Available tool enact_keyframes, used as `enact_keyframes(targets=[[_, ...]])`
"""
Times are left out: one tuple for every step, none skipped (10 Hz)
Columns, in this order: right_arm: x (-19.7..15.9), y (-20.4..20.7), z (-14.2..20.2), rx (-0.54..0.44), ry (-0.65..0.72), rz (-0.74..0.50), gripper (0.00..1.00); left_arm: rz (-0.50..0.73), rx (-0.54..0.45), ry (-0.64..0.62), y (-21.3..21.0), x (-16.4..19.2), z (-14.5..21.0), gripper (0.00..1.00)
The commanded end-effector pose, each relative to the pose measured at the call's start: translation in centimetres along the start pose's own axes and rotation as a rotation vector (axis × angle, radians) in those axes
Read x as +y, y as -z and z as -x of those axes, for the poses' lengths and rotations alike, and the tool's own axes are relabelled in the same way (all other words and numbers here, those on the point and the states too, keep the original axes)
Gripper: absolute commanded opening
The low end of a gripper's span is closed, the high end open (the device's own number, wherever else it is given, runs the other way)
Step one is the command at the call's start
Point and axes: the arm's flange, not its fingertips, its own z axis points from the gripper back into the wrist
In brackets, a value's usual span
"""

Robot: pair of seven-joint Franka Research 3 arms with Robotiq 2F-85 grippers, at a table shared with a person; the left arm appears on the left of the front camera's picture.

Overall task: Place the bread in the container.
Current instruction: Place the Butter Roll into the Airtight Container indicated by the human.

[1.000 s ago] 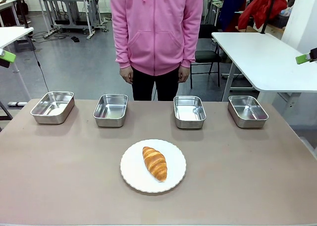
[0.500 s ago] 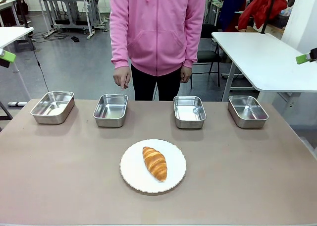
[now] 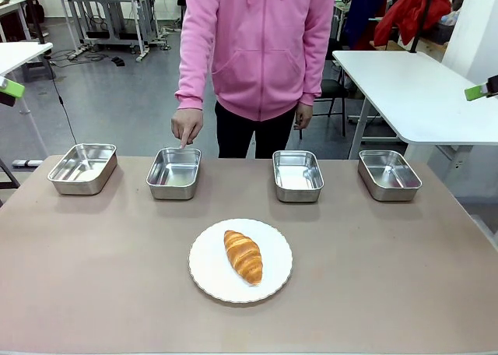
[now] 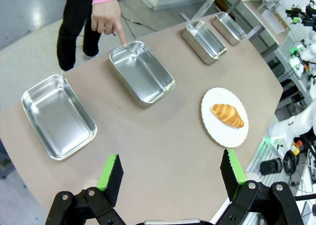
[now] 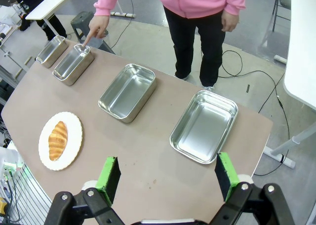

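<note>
Near the robot's edge of a brown table (image 3: 389,277), at its middle, the bread (image 3: 243,256), a golden-brown croissant, lies on a round white plate (image 3: 206,261), slanting from far left to near right

Along the far side of the table four shiny steel trays stand in a row, well apart from each other and from the plate. Counting from the robot's left, the second is the container (image 3: 173,190), and it is empty. The leftmost tray (image 3: 78,185), the third tray (image 3: 298,193) and the fourth tray (image 3: 389,191) look the same and are empty too

A person in a pink hoodie (image 3: 261,51) stands at the far edge. Their pointing hand (image 3: 187,126) reaches down with the forefinger stretched out, its tip at the far rim of the container; whether it touches the metal is hard to tell. Their other hand (image 3: 303,115) hangs at their side

The left gripper (image 4: 172,173), seen from its wrist camera, hovers high by the robot's left end of the table, jaws spread wide with nothing between them; the leftmost tray and the container lie below and ahead of it. The right gripper (image 5: 168,175) hovers high by the robot's right end, jaws likewise wide apart and holding nothing, with the fourth tray closest below it
</note>
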Motion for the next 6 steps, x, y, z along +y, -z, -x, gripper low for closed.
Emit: enact_keyframes(targets=[[0.03, 0.06, -0.04, -0.017, -0.001, -0.010, 1.00, 0.007, -0.003, 0.006, -0.18, -0.07, 0.08, 1.00], [0.03, 0.06, -0.04, -0.017, -0.001, -0.010, 1.00, 0.007, -0.003, 0.006, -0.18, -0.07, 0.08, 1.00], [0.03, 0.06, -0.04, -0.017, -0.001, -0.010, 1.00, 0.007, -0.003, 0.006, -0.18, -0.07, 0.08, 1.00], [0.03, 0.06, -0.04, -0.017, -0.001, -0.010, 1.00, 0.007, -0.003, 0.006, -0.18, -0.07, 0.08, 1.00], [0.03, 0.06, -0.04, -0.017, -0.001, -0.010, 1.00, 0.007, -0.003, 0.006, -0.18, -0.07, 0.08, 1.00], [0.03, 0.06, -0.04, -0.017, -0.001, -0.010, 1.00, 0.007, -0.003, 0.006, -0.18, -0.07, 0.08, 1.00]])
